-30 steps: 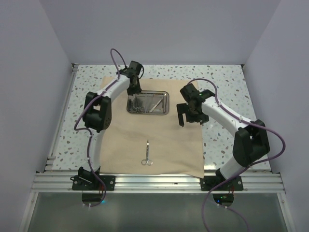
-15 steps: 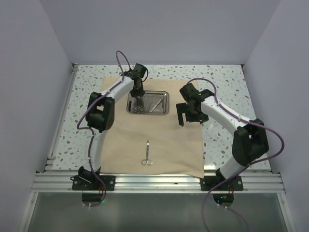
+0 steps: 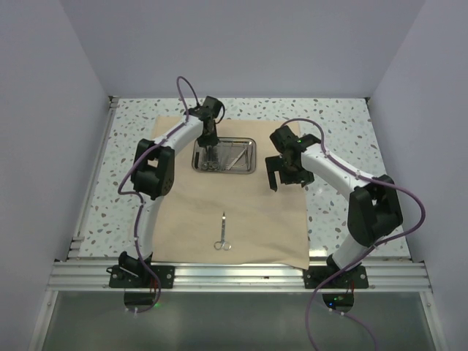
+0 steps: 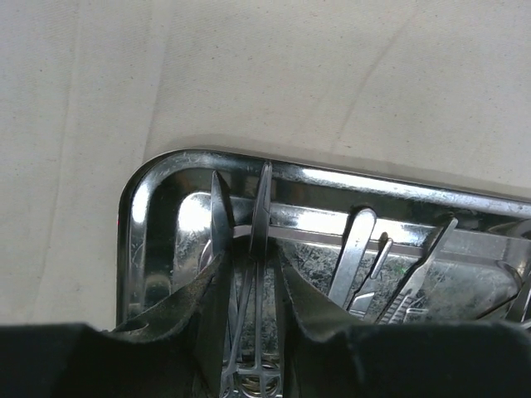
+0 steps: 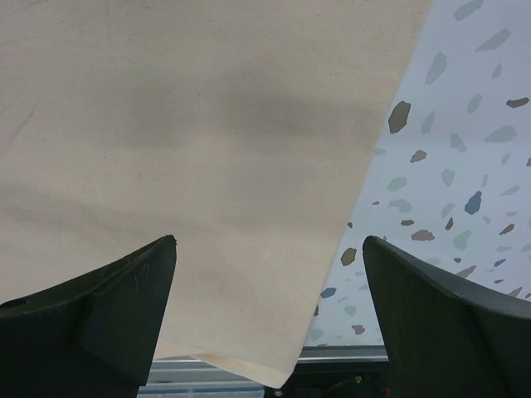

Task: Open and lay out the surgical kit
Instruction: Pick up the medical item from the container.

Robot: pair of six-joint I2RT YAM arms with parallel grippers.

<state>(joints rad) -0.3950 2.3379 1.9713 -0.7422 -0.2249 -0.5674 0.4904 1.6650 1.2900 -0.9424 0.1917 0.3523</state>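
The tan cloth wrap (image 3: 241, 212) lies spread flat on the table. The shiny steel tray (image 3: 254, 156) sits on its far part and holds several thin silver instruments (image 4: 353, 257). One pair of ring-handled scissors (image 3: 222, 232) lies alone on the cloth near the front. My left gripper (image 3: 210, 146) is down in the tray's left end. In the left wrist view my left gripper (image 4: 251, 249) is part open around a thin silver ring-handled instrument (image 4: 259, 199). My right gripper (image 3: 281, 179) hangs open and empty above the cloth's right part (image 5: 207, 124), and it shows wide open in the right wrist view (image 5: 270, 249).
The speckled tabletop (image 5: 465, 124) shows right of the cloth's edge. A metal rail (image 3: 234, 276) runs along the near edge by the arm bases. Plain walls close in the table on three sides.
My left gripper lowered slightly in the tray's left end over the instruments. My right gripper shifted only slightly.
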